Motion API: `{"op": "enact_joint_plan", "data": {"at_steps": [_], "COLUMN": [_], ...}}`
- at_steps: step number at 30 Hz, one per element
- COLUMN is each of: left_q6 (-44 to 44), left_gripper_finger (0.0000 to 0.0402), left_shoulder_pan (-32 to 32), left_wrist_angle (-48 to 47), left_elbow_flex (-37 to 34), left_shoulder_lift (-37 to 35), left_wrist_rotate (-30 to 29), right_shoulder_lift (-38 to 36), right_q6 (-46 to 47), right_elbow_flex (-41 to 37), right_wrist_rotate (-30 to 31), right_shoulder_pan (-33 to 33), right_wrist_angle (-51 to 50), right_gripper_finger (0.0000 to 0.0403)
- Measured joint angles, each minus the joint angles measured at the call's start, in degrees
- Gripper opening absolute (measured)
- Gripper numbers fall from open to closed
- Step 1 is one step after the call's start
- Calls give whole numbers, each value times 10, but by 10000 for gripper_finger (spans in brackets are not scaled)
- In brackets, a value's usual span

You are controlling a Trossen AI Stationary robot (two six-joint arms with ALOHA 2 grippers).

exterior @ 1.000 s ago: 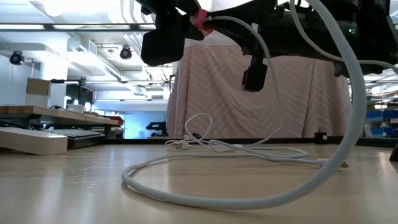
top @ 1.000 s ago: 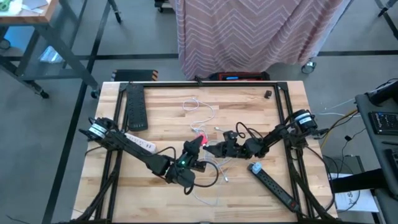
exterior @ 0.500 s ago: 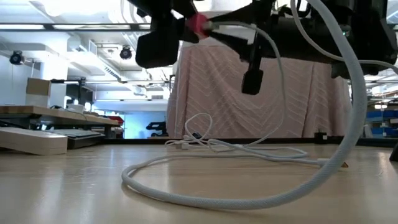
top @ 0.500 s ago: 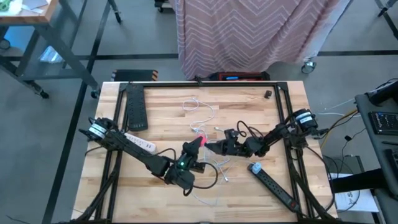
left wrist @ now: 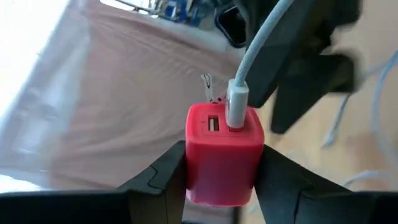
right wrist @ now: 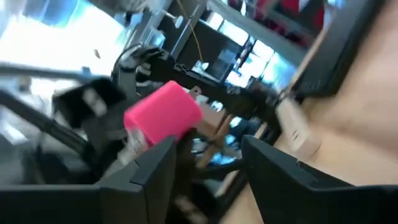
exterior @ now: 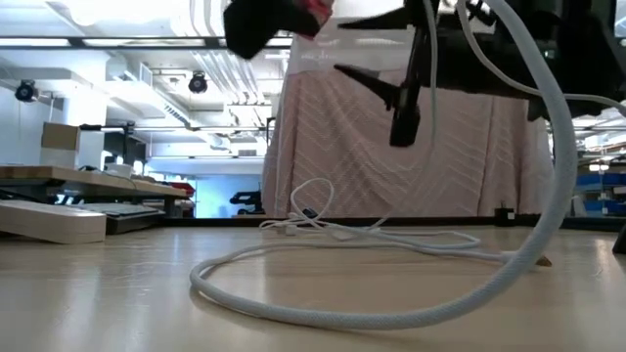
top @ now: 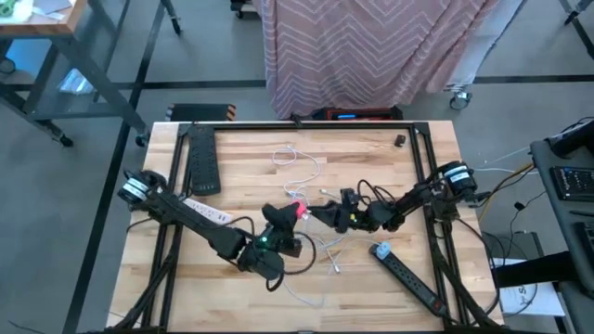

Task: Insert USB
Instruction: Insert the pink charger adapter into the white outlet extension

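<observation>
Upright, plug (left wrist: 237, 107) seated in charger (left wrist: 224, 152) — left hand (left wrist: 221, 180) clamping it.

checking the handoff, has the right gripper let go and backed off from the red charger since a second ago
Let go, yes, but not backed off. In the high view the right gripper is still next to the red charger, open, while the left gripper holds the red charger with the white cable plugged in.

Over the last second the left gripper (top: 295, 213) has carried its clamped red charger (left wrist: 222, 154) higher and back from the right gripper (top: 327, 214), whose fingers (right wrist: 152, 171) have let go of the white USB plug (left wrist: 237, 107), now seated in the charger.
</observation>
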Motion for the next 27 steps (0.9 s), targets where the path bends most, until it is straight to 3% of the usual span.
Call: {"op": "enact_joint_plan", "data": {"at_steps": [4,7,11,16,22,27], "left_q6": [-151,-298,-423,-487,-492,-500], "left_gripper_finger": [137,137,136,138,137,136], "left_shoulder_pan": [5,17,38,65,97,133], "left_wrist_angle": [-78,-154,-190,-175,-166,-108], "left_elbow_flex": [0,0,-1,-4,-19,-46], "left_shoulder_lift": [-32,-58,-76,-83,-84,-87], "left_wrist_rotate": [91,201,354,500,650,800], "right_shoulder_lift": [-40,-88,-158,-204,-244,-236], "right_q6": [-131,-300,-536,-577,-666,-788], "right_elbow_flex": [-11,-16,-5,55,126,187], "right_wrist_rotate": [-7,-28,-41,2,-2,-5], "right_shoulder_pan": [0,9,32,48,81,105], "right_wrist_angle": [-2,-22,-204,-462,-702,-829], "right_gripper_finger": [188,191,190,195,213,234]}}
